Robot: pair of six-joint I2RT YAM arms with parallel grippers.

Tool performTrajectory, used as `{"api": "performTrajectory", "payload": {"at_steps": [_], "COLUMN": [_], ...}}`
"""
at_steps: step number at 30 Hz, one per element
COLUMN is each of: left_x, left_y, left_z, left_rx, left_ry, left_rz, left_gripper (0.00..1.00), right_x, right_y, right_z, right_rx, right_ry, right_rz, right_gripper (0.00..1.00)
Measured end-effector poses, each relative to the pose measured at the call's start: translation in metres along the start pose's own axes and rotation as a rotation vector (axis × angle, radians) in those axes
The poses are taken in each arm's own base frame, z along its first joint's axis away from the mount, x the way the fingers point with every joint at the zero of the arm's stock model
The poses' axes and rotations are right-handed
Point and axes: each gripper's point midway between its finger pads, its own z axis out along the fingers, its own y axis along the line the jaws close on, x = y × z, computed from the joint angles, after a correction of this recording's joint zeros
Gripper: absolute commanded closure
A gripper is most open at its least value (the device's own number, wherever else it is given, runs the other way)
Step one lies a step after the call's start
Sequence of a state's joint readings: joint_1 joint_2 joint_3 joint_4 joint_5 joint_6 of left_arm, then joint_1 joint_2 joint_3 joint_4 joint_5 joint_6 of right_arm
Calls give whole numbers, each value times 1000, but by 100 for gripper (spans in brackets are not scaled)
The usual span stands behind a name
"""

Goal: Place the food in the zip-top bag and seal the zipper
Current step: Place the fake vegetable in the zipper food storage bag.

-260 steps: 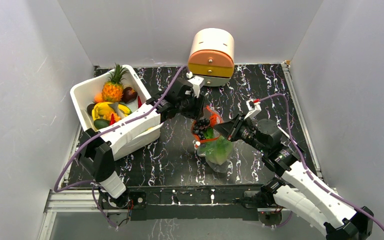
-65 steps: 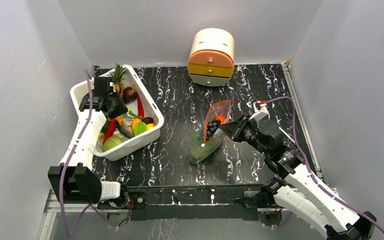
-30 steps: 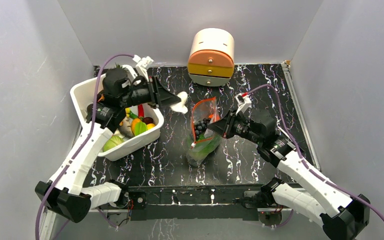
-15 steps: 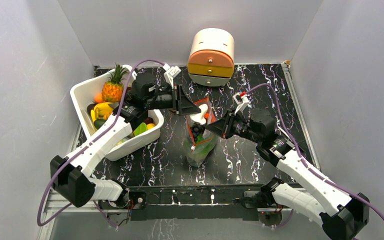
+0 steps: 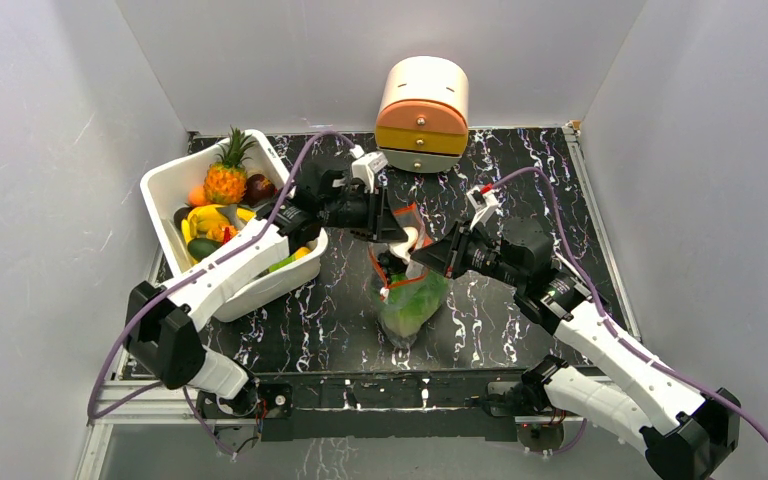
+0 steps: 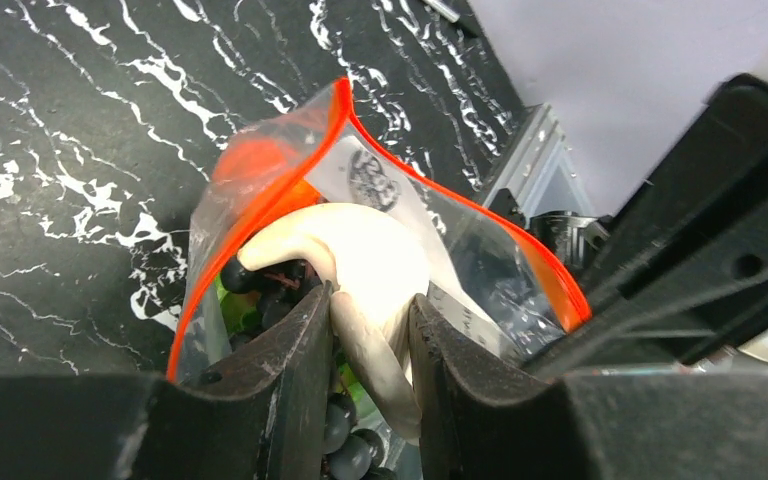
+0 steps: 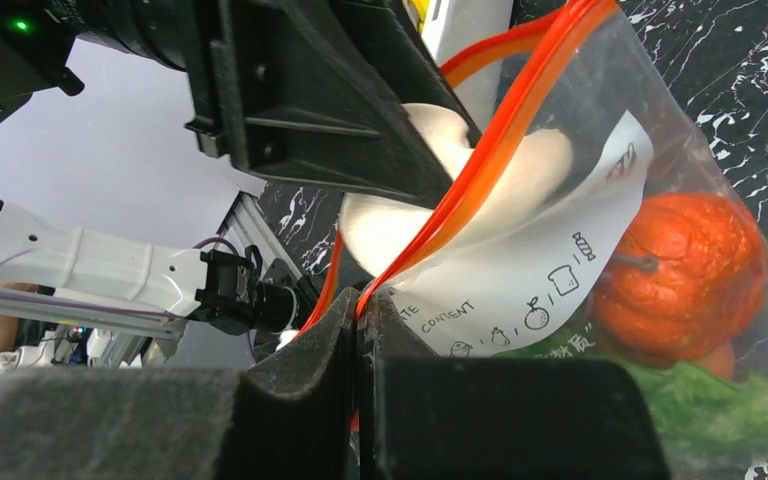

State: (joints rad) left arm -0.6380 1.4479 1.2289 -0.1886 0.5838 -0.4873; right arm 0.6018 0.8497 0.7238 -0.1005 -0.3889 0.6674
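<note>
Right hand [image 7: 358, 305] pinched shut on the zipper [image 7: 500, 130]. We judge this props the zip-top bag [image 5: 410, 300] open at the middle of the table [image 5: 520, 175], so the left hand [image 6: 370, 300], clamped on a cream food piece [image 6: 360, 245], can drop it in.
</note>
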Motion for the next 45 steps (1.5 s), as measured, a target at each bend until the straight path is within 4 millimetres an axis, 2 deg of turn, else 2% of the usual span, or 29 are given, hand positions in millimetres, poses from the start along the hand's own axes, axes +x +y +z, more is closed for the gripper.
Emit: {"api": "performTrajectory", "payload": {"at_steps": [6,15,18,22,24,26,28,33,38,45], "left_x": [2,9,16,22,25,28,28,9,-8,-29], "left_y": [11,13,19,21,21,20,16,-6,-14,7], "left_z": [17,28,32,34,33,29,22,2,-10,-39], "left_rx": [-100,-218,-255,-277,-276,-273,-266,-240,-262,-478], "left_ry": [46,78,99,111,100,89,71,-12,-59,-114], "left_rz": [40,122,130,126,120,105,99,115,129,160], "left_gripper": [93,89,84,63,58,53,44,31,31,39], "right_x": [1,-3,-3,-2,0,1,1,-1,-5,-11], "right_y": [1,3,4,2,0,-1,0,0,4,14], "right_z": [0,1,1,1,1,2,2,1,-3,-12], "right_rx": [-5,-16,-18,-18,-15,-14,-15,-15,-25,-52], "right_ry": [4,-11,-14,-13,-9,-7,-10,-16,-34,-69], "right_rz": [4,-5,-8,-12,-11,-10,-12,-22,-34,-55], "right_gripper": [100,100,100,100,100,100,100,100,100,100]}}
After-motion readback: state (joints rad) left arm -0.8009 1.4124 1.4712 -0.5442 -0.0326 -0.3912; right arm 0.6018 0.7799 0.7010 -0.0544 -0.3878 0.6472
